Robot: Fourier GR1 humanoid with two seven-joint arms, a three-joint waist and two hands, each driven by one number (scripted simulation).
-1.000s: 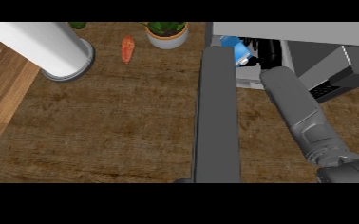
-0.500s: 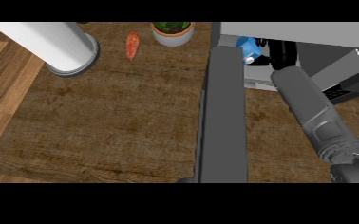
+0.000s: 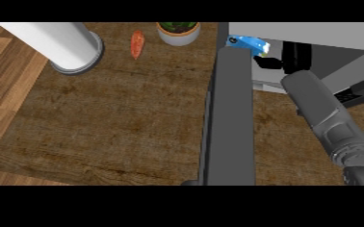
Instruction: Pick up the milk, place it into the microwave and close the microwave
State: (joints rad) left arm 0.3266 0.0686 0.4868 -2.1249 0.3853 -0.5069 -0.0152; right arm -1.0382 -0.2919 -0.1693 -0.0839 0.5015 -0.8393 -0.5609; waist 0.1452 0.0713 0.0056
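The right hand (image 3: pixel 277 62) is just beside the blue milk (image 3: pixel 247 44) at the open microwave's (image 3: pixel 305 30) mouth. Whether it holds the milk cannot be told

Single head view, steeply down, close above the wooden counter (image 3: pixel 121 120).

The robot's right forearm (image 3: pixel 318 108) is a smooth mid-grey cylinder with a rounded end and a pale highlight along its length. Toward the view's lower edge it steps into ribbed grey rings, then what looks like a dark collar. The right hand (image 3: pixel 294 56) is matte black, its shape lost in shadow.
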